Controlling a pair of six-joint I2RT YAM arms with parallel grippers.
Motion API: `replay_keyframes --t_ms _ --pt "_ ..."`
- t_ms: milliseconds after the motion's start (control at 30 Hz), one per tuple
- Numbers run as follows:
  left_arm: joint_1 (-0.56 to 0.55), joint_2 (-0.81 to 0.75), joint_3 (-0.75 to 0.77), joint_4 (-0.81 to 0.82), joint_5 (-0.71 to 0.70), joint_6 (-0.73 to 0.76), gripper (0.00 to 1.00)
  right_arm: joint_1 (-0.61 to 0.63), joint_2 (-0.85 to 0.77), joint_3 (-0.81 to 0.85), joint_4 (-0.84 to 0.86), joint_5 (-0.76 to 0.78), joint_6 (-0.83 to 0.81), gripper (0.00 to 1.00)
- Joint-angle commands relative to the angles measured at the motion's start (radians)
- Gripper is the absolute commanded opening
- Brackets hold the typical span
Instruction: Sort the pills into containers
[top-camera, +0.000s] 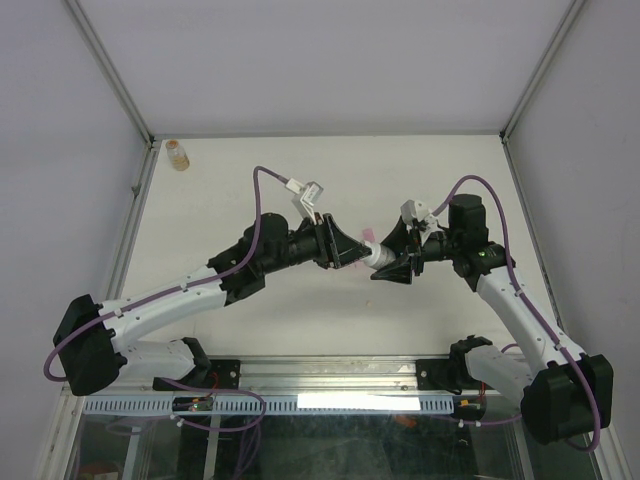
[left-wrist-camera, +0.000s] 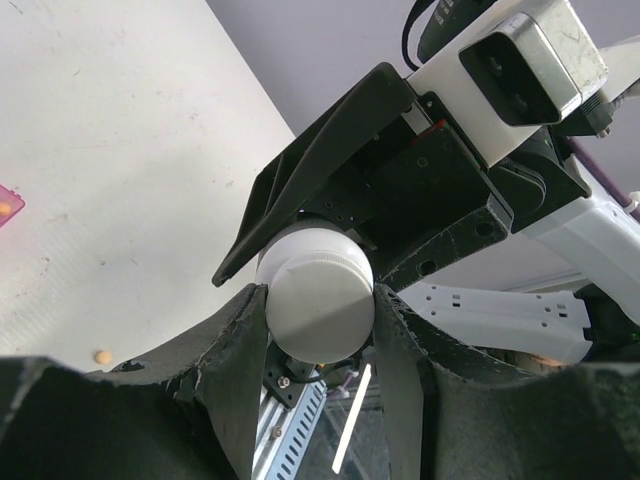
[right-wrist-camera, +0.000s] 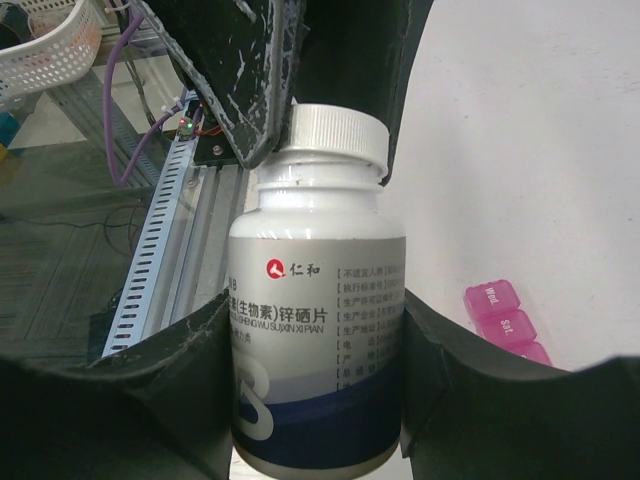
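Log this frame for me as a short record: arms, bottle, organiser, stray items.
right gripper: shut on white bottle
left gripper: fingers pressed on both sides of cap
cap: on the bottle
pink organiser: on table, near the bottle
loose pill: on table, outside organiser
amber bottle: upright, far left corner

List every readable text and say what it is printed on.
"仁和": white bottle, on its label.
"(生物素)锌硒片": same label.
"Wed", "Sat": pink organiser, on its lids, as best they read.
The label's fine print is too small to read.
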Motion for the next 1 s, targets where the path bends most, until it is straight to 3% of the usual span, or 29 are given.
replay_keyframes --t_ms 0,267,733,967 --pt "-0.012 0.0 0.059 0.007 0.044 0.017 0.41 -0.001 -0.024 0.005 0.042 -0.008 -0.011 0.0" --pt "-0.012 0.001 0.089 -0.042 0.041 0.045 0.42 -0.002 -0.024 0.008 0.045 0.008 0.0 0.0" --pt "-0.013 0.067 0.193 -0.195 0.078 0.118 0.29 -0.002 -0.026 0.026 0.021 0.042 0.002 0.0" --pt "-0.004 0.107 0.226 -0.257 0.168 0.196 0.25 0.0 -0.034 0.038 0.0 0.055 -0.011 0.0"
